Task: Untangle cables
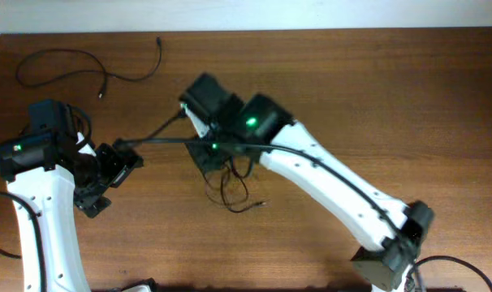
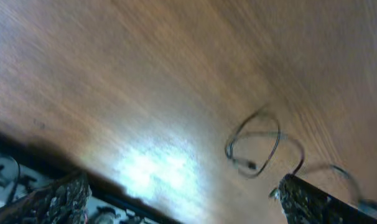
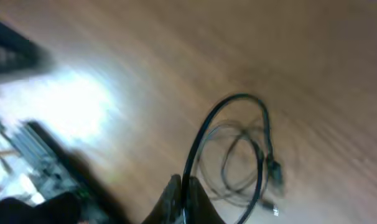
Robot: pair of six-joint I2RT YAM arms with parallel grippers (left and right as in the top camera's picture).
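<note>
A small tangle of thin black cables (image 1: 230, 185) lies on the wooden table (image 1: 376, 89) at the centre. My right gripper (image 1: 213, 152) hangs over its upper edge. In the right wrist view the right gripper (image 3: 188, 191) is shut on one black cable (image 3: 204, 127), which arcs up and back down into the tangle (image 3: 247, 165), where a plug with a white tip shows. My left gripper (image 1: 114, 180) is left of the tangle, open and empty. In the left wrist view its jaws (image 2: 182, 190) are wide apart, with a cable loop (image 2: 254, 146) on the table beyond them.
A separate thin black cable (image 1: 75, 65) lies in loose curves at the table's far left corner. Black cords (image 1: 161, 132) run from beside the left gripper toward the right arm's wrist. The right arm (image 1: 327, 182) crosses the table from the front right.
</note>
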